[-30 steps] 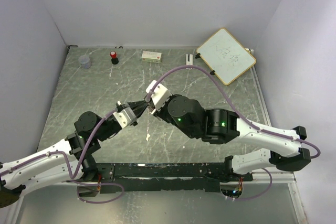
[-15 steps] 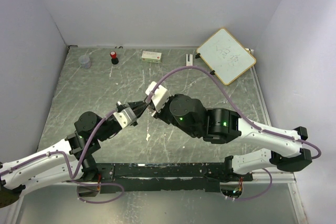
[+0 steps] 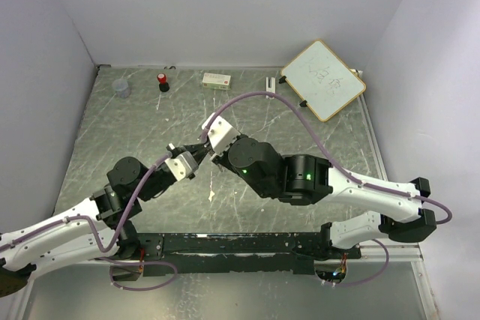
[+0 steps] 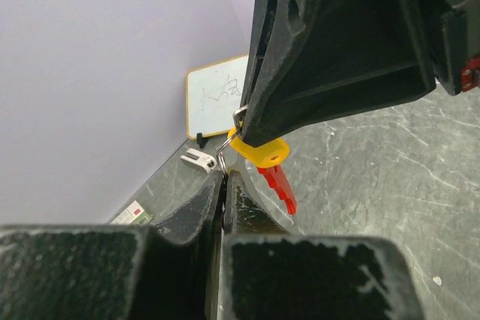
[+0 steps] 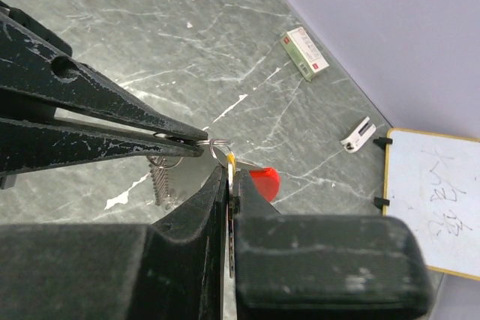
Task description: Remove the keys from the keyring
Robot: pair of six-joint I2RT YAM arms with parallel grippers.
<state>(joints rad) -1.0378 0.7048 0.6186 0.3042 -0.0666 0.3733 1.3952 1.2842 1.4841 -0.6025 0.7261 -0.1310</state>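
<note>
Both grippers meet above the table's middle in the top view, the left gripper (image 3: 200, 153) and the right gripper (image 3: 211, 154) tip to tip. In the left wrist view, my left gripper (image 4: 225, 178) is shut on the thin silvery keyring (image 4: 224, 157). The right gripper's fingers (image 4: 262, 103) come down from above onto the yellow-headed key (image 4: 259, 152). The red key (image 4: 278, 186) hangs below. In the right wrist view, my right gripper (image 5: 231, 173) is shut on the yellow key (image 5: 232, 160). The keyring (image 5: 217, 147) links to the left gripper's fingertips (image 5: 180, 140), and the red key (image 5: 264, 182) sits behind.
A whiteboard (image 3: 323, 80) leans at the back right. A white clip (image 3: 270, 85), a small box (image 3: 216, 79), a red-capped black bottle (image 3: 163, 82) and a clear cup (image 3: 121, 88) stand along the back edge. A second ring with a metal coil (image 5: 160, 176) hangs under the left fingers.
The right arm's wrist and elbow have shifted left and a little towards the back. The left arm has barely moved, and both grippers stay closed on the bunch.
</note>
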